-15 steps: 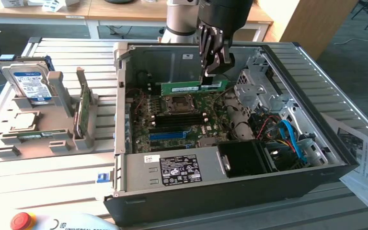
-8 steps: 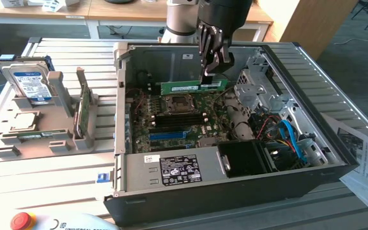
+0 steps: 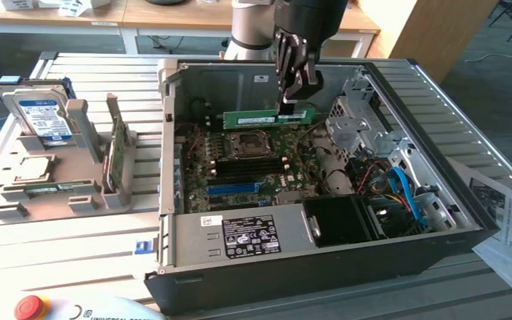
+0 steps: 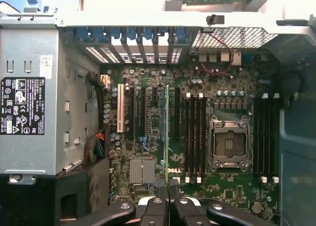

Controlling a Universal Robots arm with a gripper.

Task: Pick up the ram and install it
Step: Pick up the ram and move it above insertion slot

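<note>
Ram [image 3: 251,119] — long thin green circuit-board stick with dark chips — clamped edge-down in narrow jaws of black gripper [image 3: 288,112], held level over open grey computer case [image 3: 169,133]; beyond, green motherboard [image 4: 232,186], black memory slots [image 4: 195,137] well below. Best kept parallel to slots, untilted, descent straight

Bright daylight, glare whitening the case rim [image 4: 148,18], softer shade inside.
</note>
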